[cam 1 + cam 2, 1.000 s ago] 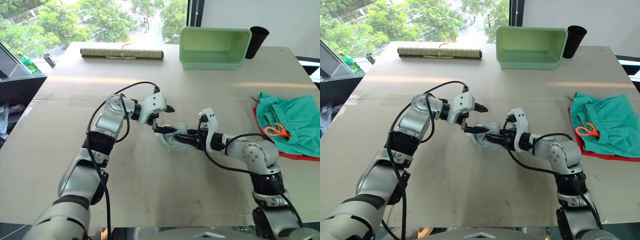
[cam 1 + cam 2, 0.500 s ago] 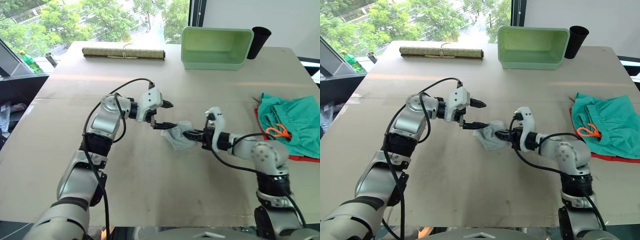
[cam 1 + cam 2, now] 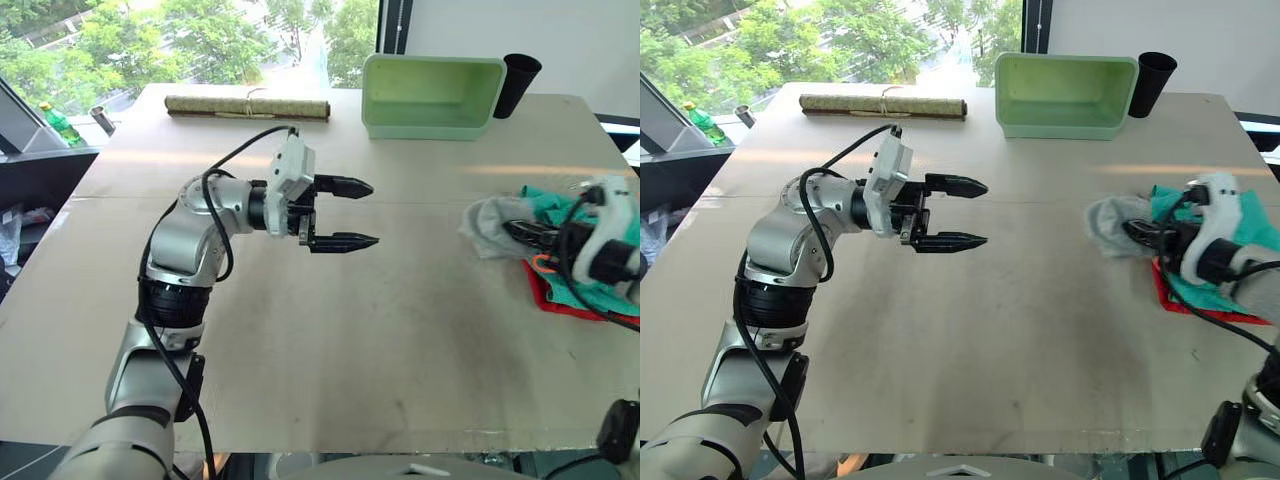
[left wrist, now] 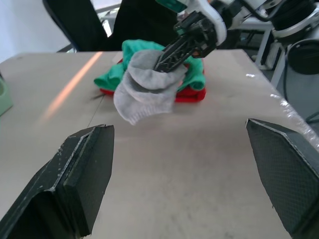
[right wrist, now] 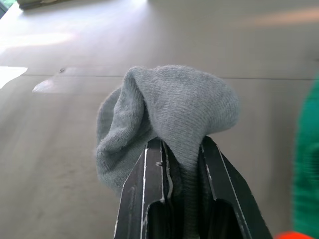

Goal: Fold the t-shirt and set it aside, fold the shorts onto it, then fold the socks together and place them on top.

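1. Brown and bare, the worktop [image 3: 330, 340] holds all the things.
2. Light green, a plastic tub [image 3: 430, 95] stands at the far edge of the worktop. A black cup [image 3: 517, 82] stands just beside it, on the right.
3. A rolled mat [image 3: 246, 105] lies at the far edge too, over to the left of the tub.
4. The teal shorts [image 3: 1257, 228] lie near the right edge of the worktop. They rest on top of the red t-shirt [image 3: 1185, 302], and just a thin red edge of it peeks out from under them. A bit of orange drawstring [image 3: 541, 263] shows on the shorts.
5. The left gripper [image 3: 360, 214] hangs over the middle of the worktop, well apart from the clothes. Its jaws are spread wide and hold nothing.
6. The right gripper [image 5: 183, 149] is over at the right, beside the pile of clothes. Its jaws are closed tight on the grey socks [image 5: 164, 114].
7. The socks are bunched up together. They hang from the jaws just at the left edge of the shorts, up off the worktop.
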Robot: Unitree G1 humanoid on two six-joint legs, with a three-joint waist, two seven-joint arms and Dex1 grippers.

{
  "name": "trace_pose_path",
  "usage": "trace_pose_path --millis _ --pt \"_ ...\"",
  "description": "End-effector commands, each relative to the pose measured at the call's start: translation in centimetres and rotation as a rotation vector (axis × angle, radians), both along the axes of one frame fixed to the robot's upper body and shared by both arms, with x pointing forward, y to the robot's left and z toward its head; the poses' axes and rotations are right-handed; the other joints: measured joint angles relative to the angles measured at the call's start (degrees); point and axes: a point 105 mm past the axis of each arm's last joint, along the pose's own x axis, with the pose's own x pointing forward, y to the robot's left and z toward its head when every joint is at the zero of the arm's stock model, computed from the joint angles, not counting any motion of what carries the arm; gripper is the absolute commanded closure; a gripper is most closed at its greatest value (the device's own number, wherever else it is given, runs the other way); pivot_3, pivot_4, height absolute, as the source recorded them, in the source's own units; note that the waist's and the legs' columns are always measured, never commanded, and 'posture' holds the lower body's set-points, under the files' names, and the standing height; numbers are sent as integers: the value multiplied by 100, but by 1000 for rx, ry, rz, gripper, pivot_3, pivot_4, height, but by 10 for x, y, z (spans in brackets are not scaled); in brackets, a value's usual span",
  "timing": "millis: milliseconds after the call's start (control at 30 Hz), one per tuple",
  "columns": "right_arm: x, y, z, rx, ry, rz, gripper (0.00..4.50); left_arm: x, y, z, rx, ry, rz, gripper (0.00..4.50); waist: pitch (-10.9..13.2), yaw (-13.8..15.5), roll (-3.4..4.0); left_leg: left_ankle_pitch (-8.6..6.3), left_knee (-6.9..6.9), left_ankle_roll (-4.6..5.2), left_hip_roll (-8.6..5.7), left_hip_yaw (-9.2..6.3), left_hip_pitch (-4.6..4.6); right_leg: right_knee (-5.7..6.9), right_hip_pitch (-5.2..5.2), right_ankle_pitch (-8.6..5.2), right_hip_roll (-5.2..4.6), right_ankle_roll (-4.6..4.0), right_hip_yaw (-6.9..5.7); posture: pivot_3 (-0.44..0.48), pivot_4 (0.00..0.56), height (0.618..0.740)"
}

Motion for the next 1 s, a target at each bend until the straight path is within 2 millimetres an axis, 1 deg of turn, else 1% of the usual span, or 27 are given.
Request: trace_pose_path --millis 33,100,133,200,300,467,533,667,767,800,833,900,933,1000 --pt "-5 -50 20 24 -68 -167 4478 -14 -6 26 -46 -60 -58 0 0 23 0 0 0 0 -2 1 1 -2 1 0 -1 0 2 0 150 740" --pt "-5 -59 20 42 -68 -191 4478 -16 -7 28 -51 -55 -67 0 -1 7 -1 0 0 0 -1 2 4 -3 2 0 3 1 12 0 150 740" --pt "-5 -72 19 66 -68 -234 4478 -15 -9 27 -42 -57 -68 0 -1 -10 -1 0 -1 0 1 3 7 -2 3 0 8 1 17 0 150 740" --pt "-5 -92 18 102 -69 -300 4478 -15 -10 27 -26 -58 -72 0 -1 -19 1 0 -1 0 1 3 9 1 3 0 11 0 21 0 150 740" --pt "-10 -107 6 63 -23 -355 4478 -18 -12 26 -11 -56 -88 0 -2 -13 4 0 -2 0 1 7 10 0 2 0 11 1 26 0 150 740" --pt "-19 -114 -10 -71 39 -371 4478 -22 -16 25 6 -50 -108 0 -2 -3 4 1 -2 -1 2 8 9 -4 3 -1 11 2 28 0 150 740" --pt "-20 -116 -12 -127 38 -377 4478 -22 -17 24 8 -49 -111 0 -2 -4 5 1 -2 -1 2 7 9 -3 3 -1 10 2 28 0 150 740" --pt "-19 -111 -10 -166 -3 -342 4478 -22 -20 20 24 -45 -122 0 -2 -7 5 1 0 -2 2 9 11 -2 3 -5 11 10 30 0 150 740" --pt "-20 -111 -5 -204 -40 -327 3221 -19 -19 17 44 -48 -118 0 -2 -4 5 1 -1 -2 2 8 11 -4 4 -4 11 8 29 0 150 740" --pt "-20 -112 -2 -208 -57 -326 3078 -19 -18 16 48 -49 -115 0 -2 -1 5 1 -1 -2 2 8 11 -3 3 -4 11 8 30 0 150 740" --pt "-21 -112 3 -212 -77 -320 2574 -18 -17 15 51 -49 -112 0 -3 -2 5 1 -1 -2 2 8 11 -3 4 -4 11 8 30 0 150 740" --pt "-22 -110 13 -242 -127 -279 1759 -15 -15 13 57 -58 -94 0 -3 -2 7 1 -1 -2 2 8 11 -3 3 -4 11 8 30 0 150 740" --pt "-23 -107 18 -256 -159 -247 1212 -13 -15 13 57 -61 -81 0 -3 1 7 1 -1 -2 2 8 11 -3 3 -4 11 8 29 0 150 740" --pt "-25 -102 23 -275 -197 -194 482 -11 -15 12 54 -62 -71 0 -3 3 7 1 -1 -2 2 8 11 -4 4 -5 11 9 29 0 150 740"
